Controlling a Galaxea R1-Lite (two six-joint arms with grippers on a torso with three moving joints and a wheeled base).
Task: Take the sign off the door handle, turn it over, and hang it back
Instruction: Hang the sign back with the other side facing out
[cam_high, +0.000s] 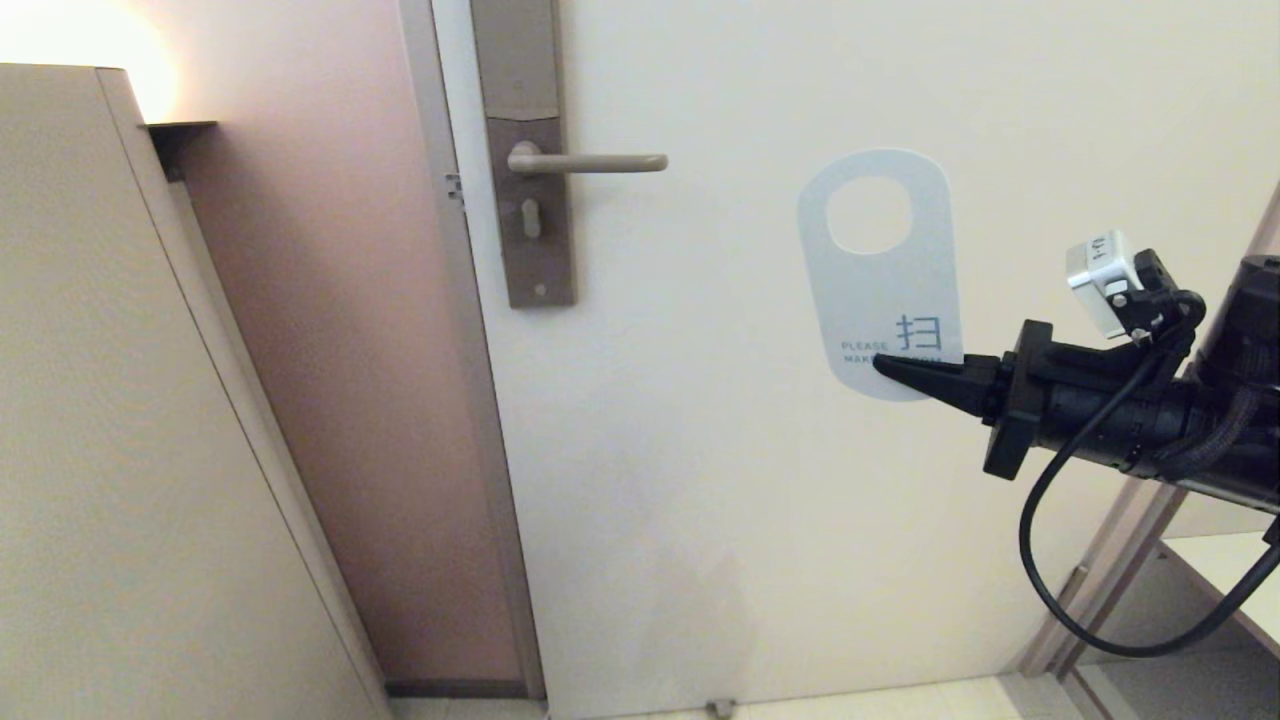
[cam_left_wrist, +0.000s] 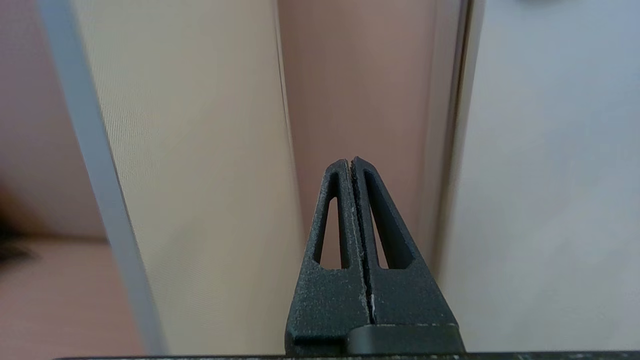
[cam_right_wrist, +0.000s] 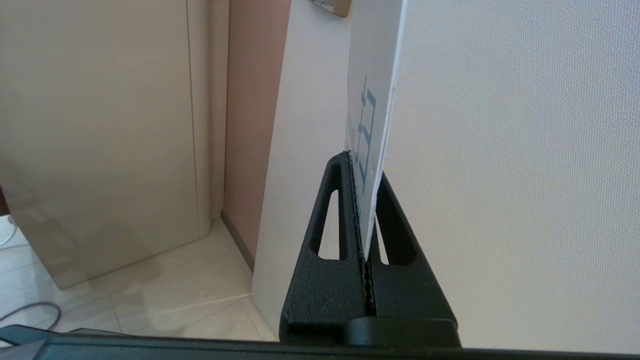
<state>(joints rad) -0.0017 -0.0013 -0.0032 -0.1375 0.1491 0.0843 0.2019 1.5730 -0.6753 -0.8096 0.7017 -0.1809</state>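
Note:
The sign (cam_high: 880, 280) is off the door handle (cam_high: 600, 162) and hangs upright in the air to the handle's right, in front of the door. Its white face with blue text faces me, its oval hole at the top. My right gripper (cam_high: 885, 366) is shut on the sign's lower end. In the right wrist view the sign (cam_right_wrist: 370, 100) stands edge-on, clamped in the right gripper (cam_right_wrist: 361, 165). The handle is bare on its grey-brown backplate (cam_high: 530, 150). My left gripper (cam_left_wrist: 351, 161) is shut and empty, out of the head view, pointing at the wall beside the door frame.
The cream door (cam_high: 760, 520) fills the middle of the head view. A beige cabinet panel (cam_high: 120, 420) stands at the left, with a pinkish wall (cam_high: 330, 350) between it and the door frame. A metal frame and ledge (cam_high: 1180, 560) stand at the lower right.

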